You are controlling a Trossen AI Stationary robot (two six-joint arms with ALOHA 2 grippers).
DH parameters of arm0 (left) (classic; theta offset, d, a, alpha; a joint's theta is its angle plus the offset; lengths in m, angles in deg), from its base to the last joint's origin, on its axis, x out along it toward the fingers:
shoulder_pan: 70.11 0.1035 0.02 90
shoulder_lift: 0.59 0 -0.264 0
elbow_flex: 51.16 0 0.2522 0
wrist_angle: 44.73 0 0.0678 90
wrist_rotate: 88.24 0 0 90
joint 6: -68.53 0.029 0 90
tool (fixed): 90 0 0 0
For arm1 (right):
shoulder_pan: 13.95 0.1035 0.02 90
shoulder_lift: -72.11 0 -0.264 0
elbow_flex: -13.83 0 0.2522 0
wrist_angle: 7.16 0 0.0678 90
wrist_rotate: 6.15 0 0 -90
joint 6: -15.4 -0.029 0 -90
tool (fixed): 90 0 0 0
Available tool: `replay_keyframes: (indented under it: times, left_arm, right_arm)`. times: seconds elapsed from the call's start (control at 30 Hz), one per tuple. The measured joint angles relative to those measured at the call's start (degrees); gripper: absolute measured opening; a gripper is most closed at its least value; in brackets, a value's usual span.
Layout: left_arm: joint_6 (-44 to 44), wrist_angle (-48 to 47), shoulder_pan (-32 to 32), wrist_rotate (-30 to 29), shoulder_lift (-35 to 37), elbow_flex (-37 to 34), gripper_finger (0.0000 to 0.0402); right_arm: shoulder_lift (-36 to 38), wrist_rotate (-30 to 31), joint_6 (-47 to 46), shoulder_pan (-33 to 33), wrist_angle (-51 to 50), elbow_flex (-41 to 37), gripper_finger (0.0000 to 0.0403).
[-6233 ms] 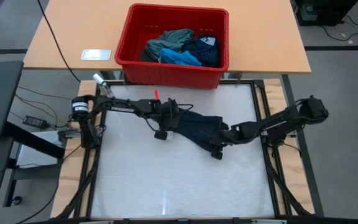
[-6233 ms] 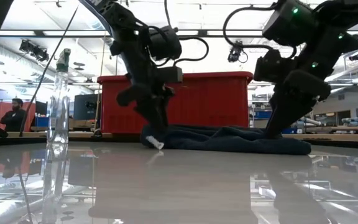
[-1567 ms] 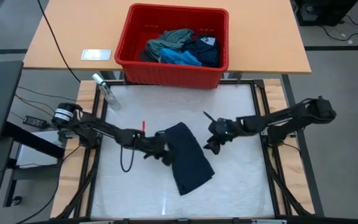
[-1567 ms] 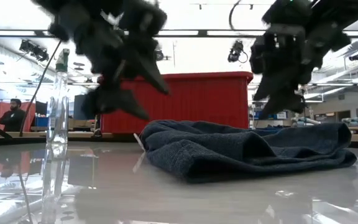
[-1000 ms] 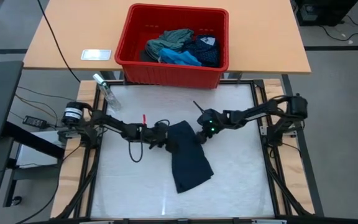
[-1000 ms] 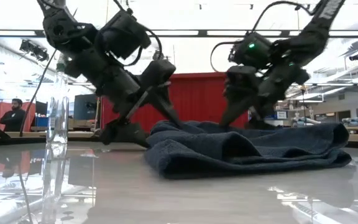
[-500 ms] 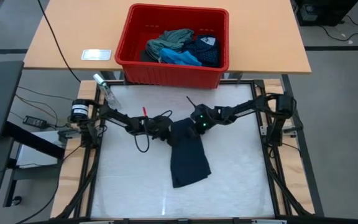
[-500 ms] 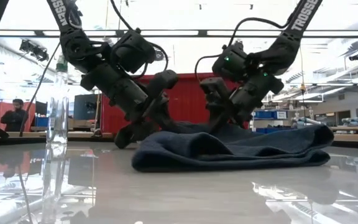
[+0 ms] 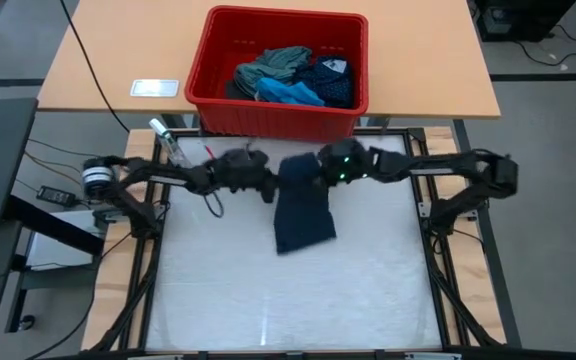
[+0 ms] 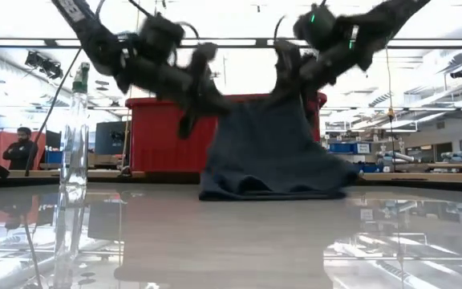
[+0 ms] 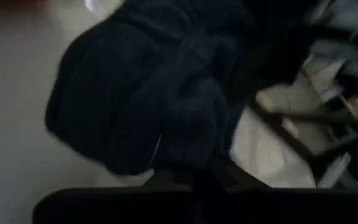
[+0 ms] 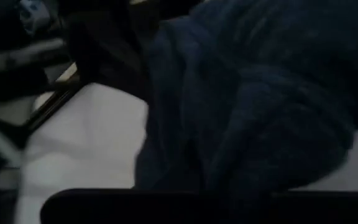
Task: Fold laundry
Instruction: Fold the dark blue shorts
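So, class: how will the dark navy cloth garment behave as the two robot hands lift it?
Probably floppy: the dark navy cloth garment sags between the left hand and the right hand, its lower edge crumpling on the white table. It likely won't slip, given its soft, fuzzy look.

The left gripper (image 9: 266,184) and the right gripper (image 9: 320,168) are close together, each at one upper corner of a dark navy cloth (image 9: 301,212). The cloth hangs from between the grippers down onto the white table top (image 9: 218,290). Just behind both grippers stands a red plastic bin (image 9: 278,105) holding a grey-green shirt (image 9: 273,64), a bright blue garment (image 9: 290,92) and a navy dotted piece (image 9: 332,80). Beyond the left gripper, near the bin, stands a clear bottle (image 9: 166,142)
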Motion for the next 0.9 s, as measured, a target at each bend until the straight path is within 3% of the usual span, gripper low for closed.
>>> replay_keyframes:
  times: [0.13, 0.3, 0.5, 0.73, 0.9]
  left_arm:
    - [7.4, 1.6, 0.4, 0.3, 8.2, 0.1, 0.0002]
    - [12.5, -6.0, -3.2, 0.0, 12.1, 1.6, 0.0001]
    - [12.6, -17.1, -15.0, -5.5, 5.9, 1.6, 0.0001]
    - [1.4, -15.5, -26.4, -7.5, -4.1, 1.7, 0.0005]
    - [-4.3, -13.9, -28.4, -8.1, -4.3, 1.7, 0.0007]
  right_arm:
    - [5.5, 6.8, 8.5, 1.6, -6.3, 4.3, 0.001]
    - [7.1, 11.6, 11.0, 5.7, -9.9, 5.2, 0.001]
    - [-1.6, 15.3, 7.1, 16.5, -11.4, 2.7, 0.001]
    - [-7.5, 16.7, -8.3, 30.1, -9.4, -0.3, 0.001]
    - [-8.0, 17.3, -13.5, 33.4, -8.1, -0.3, 0.0009]
